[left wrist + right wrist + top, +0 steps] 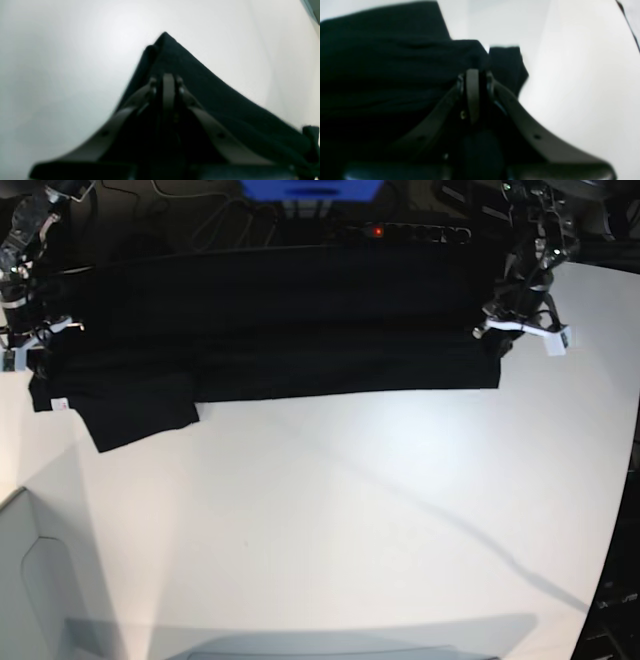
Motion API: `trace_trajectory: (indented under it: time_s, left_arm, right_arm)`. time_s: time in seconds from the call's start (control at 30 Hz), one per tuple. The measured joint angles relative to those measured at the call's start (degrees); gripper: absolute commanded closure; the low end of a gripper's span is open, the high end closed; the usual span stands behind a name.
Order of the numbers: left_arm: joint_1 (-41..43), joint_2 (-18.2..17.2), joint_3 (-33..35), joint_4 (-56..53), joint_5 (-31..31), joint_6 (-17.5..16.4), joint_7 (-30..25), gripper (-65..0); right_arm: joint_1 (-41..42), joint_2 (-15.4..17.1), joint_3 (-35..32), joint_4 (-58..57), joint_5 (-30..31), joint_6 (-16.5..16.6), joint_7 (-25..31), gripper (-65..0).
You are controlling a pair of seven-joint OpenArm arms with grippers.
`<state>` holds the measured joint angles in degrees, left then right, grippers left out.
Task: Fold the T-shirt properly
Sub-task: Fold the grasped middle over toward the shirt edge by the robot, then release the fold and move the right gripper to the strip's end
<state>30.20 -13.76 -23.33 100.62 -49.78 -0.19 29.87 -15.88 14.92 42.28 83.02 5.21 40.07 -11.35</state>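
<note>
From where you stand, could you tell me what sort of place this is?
Probably a robotics lab bench: a bare white table, two robot arms gripping a black T-shirt at its ends, and cables and a power strip with a red light behind it.

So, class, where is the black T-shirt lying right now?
In the base view the T-shirt stretches across the far edge of the white table, held between the left tool and the right tool.

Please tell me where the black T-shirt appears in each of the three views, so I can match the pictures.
Left wrist: T-shirt fills the lower centre and right, rising to a point.
Right wrist: it covers the left half.
Base: it stretches across the top.
Shared landmark: the white table.
</note>
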Motion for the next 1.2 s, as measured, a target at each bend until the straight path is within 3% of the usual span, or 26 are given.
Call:
trace_trajectory:
  time_s: [0.23, 0.43, 0.77, 1.03, 1.2]
  left_arm:
    - [-0.02, 0.11, 0.22, -1.01, 0.2, 0.02, -0.04, 0.0]
    - [-0.42, 0.46, 0.63, -4.04, 4.37, -0.04, -0.07, 0.0]
    - [-0.57, 0.44, 0.68, -6.14, 3.89, -0.68, -1.36, 0.0]
    - [-2.23, 0.26, 1.42, -9.92, 2.93, -2.03, -3.85, 0.0]
    - [-5.14, 0.17, 1.31, -12.96, 2.97, -1.99, -4.48, 0.0]
  right_arm:
    - [-0.72, 0.02, 0.04, 0.02, -0.07, -0.02, 0.15, 0.0]
    - [-2.43, 0.0, -0.13, -0.39, -0.26, -0.02, 0.13, 0.0]
    - [-1.77, 0.61, -1.88, -7.43, 0.42, -0.07, 1.49, 0.0]
    - [4.46, 1.09, -5.68, -12.79, 1.16, -0.24, 3.19, 0.0]
    - [11.63, 0.79, -5.16, -16.72, -6.43, -0.24, 3.85, 0.0]
